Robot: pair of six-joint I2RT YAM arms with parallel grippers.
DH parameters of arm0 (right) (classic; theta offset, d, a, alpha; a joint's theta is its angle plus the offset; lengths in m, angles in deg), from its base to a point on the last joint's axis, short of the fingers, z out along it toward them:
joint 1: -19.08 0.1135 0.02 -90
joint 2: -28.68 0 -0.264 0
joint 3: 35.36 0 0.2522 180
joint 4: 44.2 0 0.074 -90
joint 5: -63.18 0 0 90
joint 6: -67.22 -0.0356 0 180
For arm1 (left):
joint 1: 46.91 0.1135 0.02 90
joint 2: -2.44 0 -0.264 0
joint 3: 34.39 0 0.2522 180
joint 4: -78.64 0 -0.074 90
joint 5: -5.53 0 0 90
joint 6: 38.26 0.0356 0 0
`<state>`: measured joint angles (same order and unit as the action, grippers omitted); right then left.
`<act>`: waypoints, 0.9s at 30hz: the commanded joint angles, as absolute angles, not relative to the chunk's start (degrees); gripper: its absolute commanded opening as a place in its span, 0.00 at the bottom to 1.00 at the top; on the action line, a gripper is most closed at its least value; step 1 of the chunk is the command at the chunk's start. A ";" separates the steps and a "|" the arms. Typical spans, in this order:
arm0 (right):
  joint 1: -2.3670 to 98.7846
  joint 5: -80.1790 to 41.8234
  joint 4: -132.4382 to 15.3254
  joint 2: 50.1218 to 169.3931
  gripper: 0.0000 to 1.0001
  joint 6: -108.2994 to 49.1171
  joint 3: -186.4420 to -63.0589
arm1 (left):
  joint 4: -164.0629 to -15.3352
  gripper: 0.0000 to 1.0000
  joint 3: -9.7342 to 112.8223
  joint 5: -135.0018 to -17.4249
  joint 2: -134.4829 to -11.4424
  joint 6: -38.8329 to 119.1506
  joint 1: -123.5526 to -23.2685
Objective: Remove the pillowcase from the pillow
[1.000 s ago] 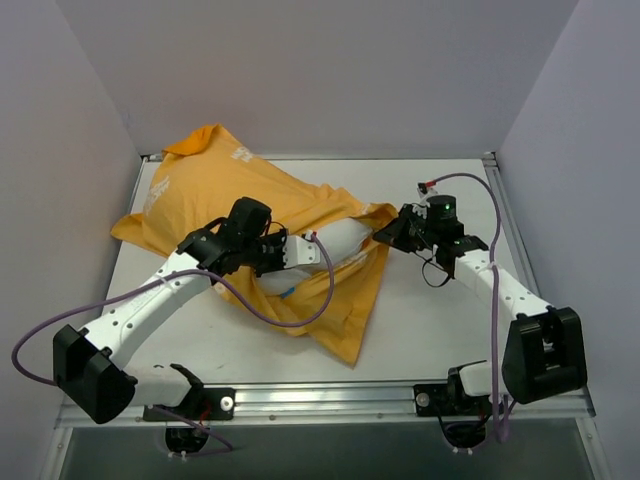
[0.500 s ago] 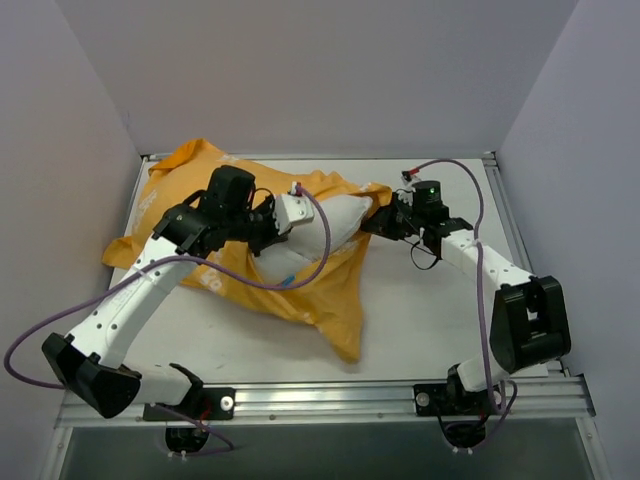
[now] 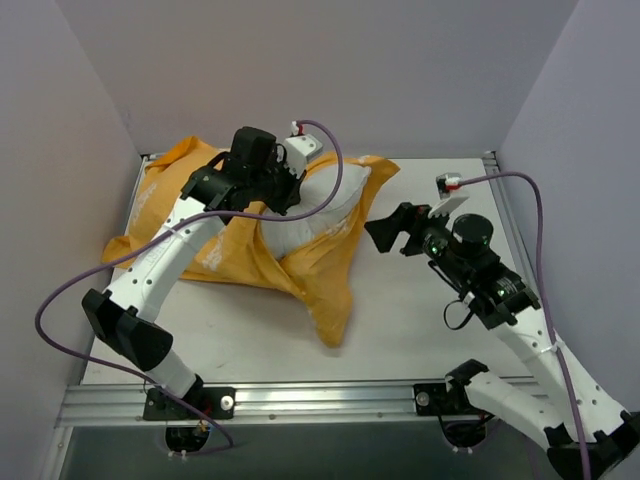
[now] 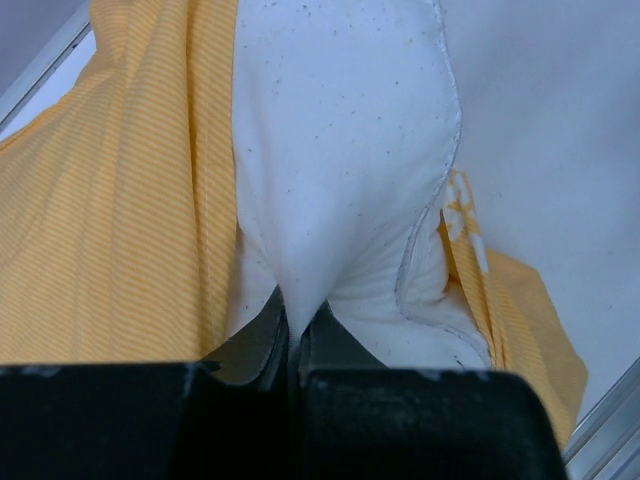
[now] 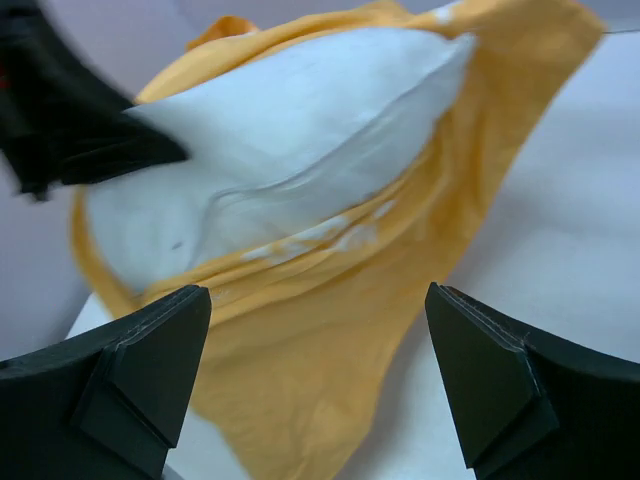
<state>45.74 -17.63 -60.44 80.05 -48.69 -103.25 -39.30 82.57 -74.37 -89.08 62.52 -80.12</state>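
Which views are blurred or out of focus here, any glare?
Top external: sharp, evenly lit, no glare, faint shadows by the orange-yellow fabric pillowcase. Left wrist: pillowcase weave and specks on the plump white pillow crisp; the left gripper, shut on it, is a dark featureless mass. Right wrist: pillow soft, left gripper at upper left smeared; the open right gripper looks sharper.

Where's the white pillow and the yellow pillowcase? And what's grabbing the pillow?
pillow [image 3: 322, 220], top view, its bare white middle.
pillowcase [image 3: 335, 292], top view, its near orange flap.
left end effector [image 4: 293, 330], left wrist view, between fingertips pinching the pillow.
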 commanded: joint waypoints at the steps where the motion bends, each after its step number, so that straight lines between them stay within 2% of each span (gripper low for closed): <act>1: 54.72 -18.01 -59.83 80.01 0.93 -49.48 -98.97 | -46.55 0.02 89.05 -78.84 -89.57 58.86 -79.96; 3: 59.40 -20.39 -52.91 80.53 0.93 -53.43 -93.97 | -46.46 0.02 91.34 -79.72 -90.36 58.51 -79.96; 6: 67.05 -25.14 -48.92 84.99 0.93 -52.84 -93.67 | -46.29 0.02 93.54 -81.22 -90.98 58.51 -79.87; 12: 72.25 -26.12 -37.87 97.28 0.92 -52.31 -93.07 | -45.94 0.02 96.96 -82.10 -91.42 57.81 -79.87; 14: 72.34 -26.29 -34.69 100.38 0.52 -53.45 -91.83 | -45.85 0.02 97.67 -82.27 -91.07 57.10 -79.70; 15: 72.26 -28.81 -33.36 102.14 0.02 -54.76 -91.40 | -45.67 0.02 98.63 -83.06 -90.55 56.75 -79.17; 19: 70.51 -35.16 -34.05 99.18 0.00 -57.92 -87.63 | -46.28 0.02 102.84 -85.70 -89.40 56.14 -74.96; 23: 65.15 -32.28 -31.26 92.23 0.00 -62.49 -75.96 | -46.73 0.02 109.18 -82.47 -90.28 52.89 -63.82; 27: 62.06 -29.64 -29.05 91.25 0.00 -63.82 -69.60 | -47.16 0.02 112.26 -78.77 -90.54 49.89 -59.66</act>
